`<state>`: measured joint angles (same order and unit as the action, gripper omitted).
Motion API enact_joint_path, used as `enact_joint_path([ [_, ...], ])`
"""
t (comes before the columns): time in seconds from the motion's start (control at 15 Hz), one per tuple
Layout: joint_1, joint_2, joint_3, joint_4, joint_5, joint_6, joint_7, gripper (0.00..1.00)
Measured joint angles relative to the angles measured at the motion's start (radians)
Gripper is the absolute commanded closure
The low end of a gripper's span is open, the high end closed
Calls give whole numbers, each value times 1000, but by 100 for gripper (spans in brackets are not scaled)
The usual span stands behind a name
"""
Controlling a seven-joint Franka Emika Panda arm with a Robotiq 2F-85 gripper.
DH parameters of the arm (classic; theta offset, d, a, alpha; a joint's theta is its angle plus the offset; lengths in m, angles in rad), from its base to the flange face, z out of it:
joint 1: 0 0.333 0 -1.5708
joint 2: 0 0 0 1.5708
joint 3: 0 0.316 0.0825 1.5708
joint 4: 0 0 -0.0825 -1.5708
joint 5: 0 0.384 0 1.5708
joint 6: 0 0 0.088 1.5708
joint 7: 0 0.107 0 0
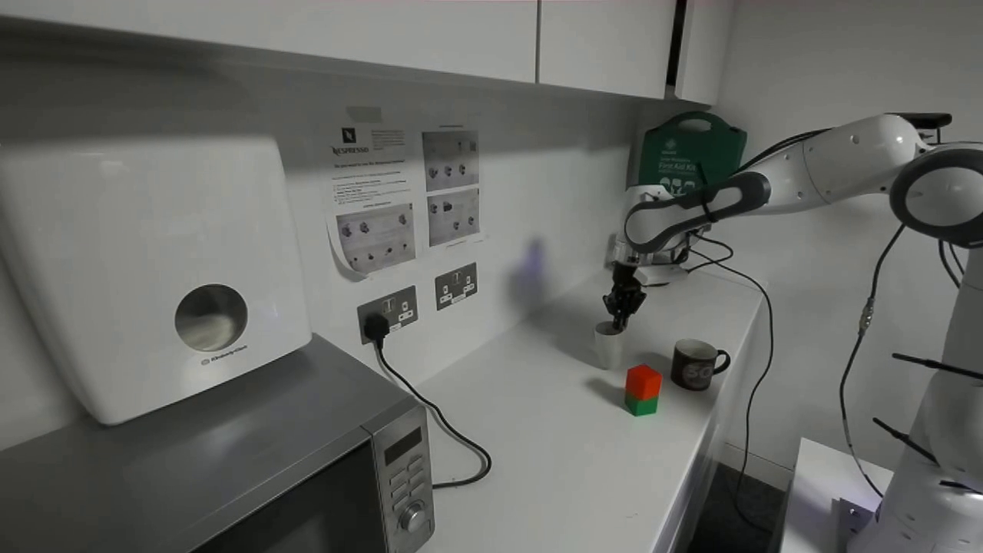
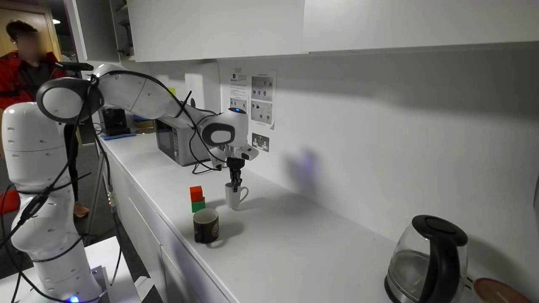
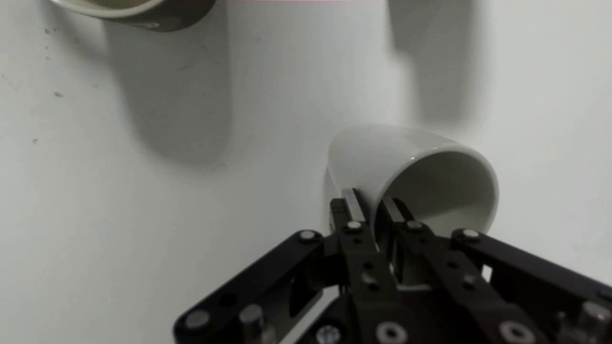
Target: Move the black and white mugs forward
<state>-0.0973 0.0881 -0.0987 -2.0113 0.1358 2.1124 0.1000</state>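
Above the bench, the pincer pinches the white mug; its move looks unfinished, and the black mug probably waits.

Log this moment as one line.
fingers: shut on white mug rim, one inside | black mug: upright, ungripped | red block: atop green block

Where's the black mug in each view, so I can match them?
In an exterior view: black mug right of centre, right of the red-green stack.
In an exterior view: black mug left of centre, just below the red-green stack.
In the wrist view: black mug top left, cut by the top edge.
Shared landmark: white mug, in all three.
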Motion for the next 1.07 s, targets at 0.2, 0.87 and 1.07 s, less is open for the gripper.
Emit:
enact_joint_path([
  [0.2,-4,-40,0,-35,9,0,-18,97],
  [0.87,-9,-138,-15,-139,22,0,-53,97],
  [1.07,-9,-150,-18,-164,30,0,-62,97],
])
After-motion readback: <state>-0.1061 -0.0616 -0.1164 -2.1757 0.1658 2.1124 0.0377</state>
